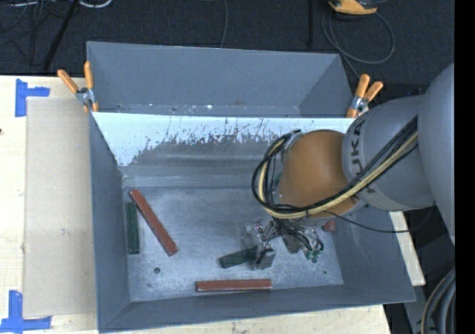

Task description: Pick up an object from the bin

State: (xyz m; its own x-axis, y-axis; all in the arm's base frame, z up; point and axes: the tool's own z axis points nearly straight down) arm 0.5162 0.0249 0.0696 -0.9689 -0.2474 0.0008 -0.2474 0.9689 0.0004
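My gripper (266, 245) is low over the bin floor, right of the middle and near the front. A dark green flat bar (239, 258) lies right under its tip, sticking out to the left; whether it is gripped I cannot tell. A reddish-brown bar (233, 286) lies flat along the front wall, just below the green one. A small green piece (316, 254) shows at the gripper's right side.
At the left of the bin a long reddish-brown bar (154, 222) lies slanted beside an upright dark green bar (132, 228). A small red bit (329, 226) lies under the arm's orange cover, which hangs with its cables over the bin's right half.
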